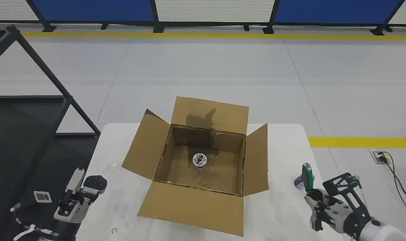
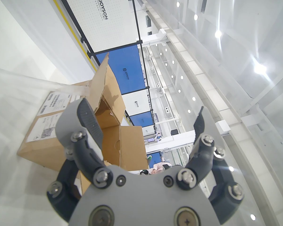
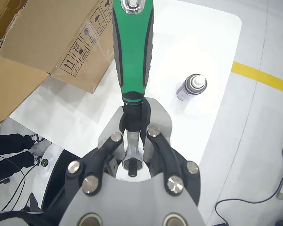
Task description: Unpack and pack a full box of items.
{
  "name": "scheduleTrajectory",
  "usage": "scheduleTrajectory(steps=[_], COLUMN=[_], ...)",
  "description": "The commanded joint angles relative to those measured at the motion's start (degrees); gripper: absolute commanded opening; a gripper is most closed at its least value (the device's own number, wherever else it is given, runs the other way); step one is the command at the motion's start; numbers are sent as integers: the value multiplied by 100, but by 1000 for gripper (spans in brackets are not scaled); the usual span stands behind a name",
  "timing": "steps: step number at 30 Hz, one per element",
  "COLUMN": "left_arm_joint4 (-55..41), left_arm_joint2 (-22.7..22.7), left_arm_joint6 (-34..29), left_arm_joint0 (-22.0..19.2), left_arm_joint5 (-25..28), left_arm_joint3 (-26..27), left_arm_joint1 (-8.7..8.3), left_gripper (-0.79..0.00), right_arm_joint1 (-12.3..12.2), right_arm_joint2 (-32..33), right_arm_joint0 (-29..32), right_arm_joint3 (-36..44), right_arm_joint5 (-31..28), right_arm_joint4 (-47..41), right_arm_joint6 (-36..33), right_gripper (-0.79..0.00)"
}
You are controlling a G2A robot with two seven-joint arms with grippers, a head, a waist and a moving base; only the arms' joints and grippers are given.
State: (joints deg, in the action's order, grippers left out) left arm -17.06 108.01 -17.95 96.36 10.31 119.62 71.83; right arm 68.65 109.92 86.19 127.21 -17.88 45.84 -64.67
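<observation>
Top view, box: we see the open box (image 1: 190,206) mid-table, flaps spread, with a small round metal part (image 1: 200,158) on its floor.
Wrench place: the wrench (image 3: 133,48) is at 4 o'clock of the box, near the table's right edge.
Wrench axis: from above we find its length running roughly 6 to 12, the handle's free end toward 12.
Wrench look: green handle, grey-black side grips, chrome loop at the free end, chrome head.
Right gripper (image 3: 134,116): jaws clamped on the wrench's black collar.
Can (image 3: 191,88): upright, just beside the wrench.
Left gripper (image 2: 143,118): at 8 o'clock of the box, jaws spread wide.
</observation>
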Motion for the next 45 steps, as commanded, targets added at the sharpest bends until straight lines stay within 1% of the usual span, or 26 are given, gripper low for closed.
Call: scheduleTrajectory(steps=[1,3,5,10,13,16,19,20,22,26,27,28,43,45], left_arm_joint4=[0,0,0,0,0,0,0,0,0,0,0,0,0,0], left_arm_joint2=[0,0,0,0,0,0,0,0,0,0,0,0,0,0], left_arm_joint6=[0,0,0,0,0,0,0,0,0,0,0,0,0,0], left_arm_joint0=[0,0,0,0,0,0,0,0,0,0,0,0,0,0], left_arm_joint5=[0,0,0,0,0,0,0,0,0,0,0,0,0,0], left_arm_joint3=[0,0,0,0,0,0,0,0,0,0,0,0,0,0], left_arm_joint1=[0,0,0,0,0,0,0,0,0,0,0,0,0,0], left_gripper=[0,0,0,0,0,0,0,0,0,0,0,0,0,0], right_arm_joint1=[0,0,-2,-36,-79,-127,-157,-159,-172,-158,-151,-147,-146,-147], right_arm_joint2=[0,0,-3,-80,-310,-646,-1092,-1231,-1565,-2220,-2342,-2369,-2375,-2593], right_arm_joint0=[0,0,60,24,-395,-929,-1522,-1711,-2121,-2771,-2889,-2928,-2914,-2893], right_arm_joint3=[0,0,67,744,744,744,744,744,744,744,705,687,680,596], right_arm_joint5=[0,0,-7,179,125,211,598,845,1116,1998,2314,2447,2446,2327], right_arm_joint4=[0,0,-61,-270,-449,-646,-793,-879,-985,-1027,-940,-898,-899,-849], right_arm_joint6=[0,0,244,294,271,16,-259,-339,-568,-709,-688,-654,-608,-458], right_gripper=[-785,-785,-785,-785,-785,-785,-785,-785,-785,-785,-785,-785,-785,-785])
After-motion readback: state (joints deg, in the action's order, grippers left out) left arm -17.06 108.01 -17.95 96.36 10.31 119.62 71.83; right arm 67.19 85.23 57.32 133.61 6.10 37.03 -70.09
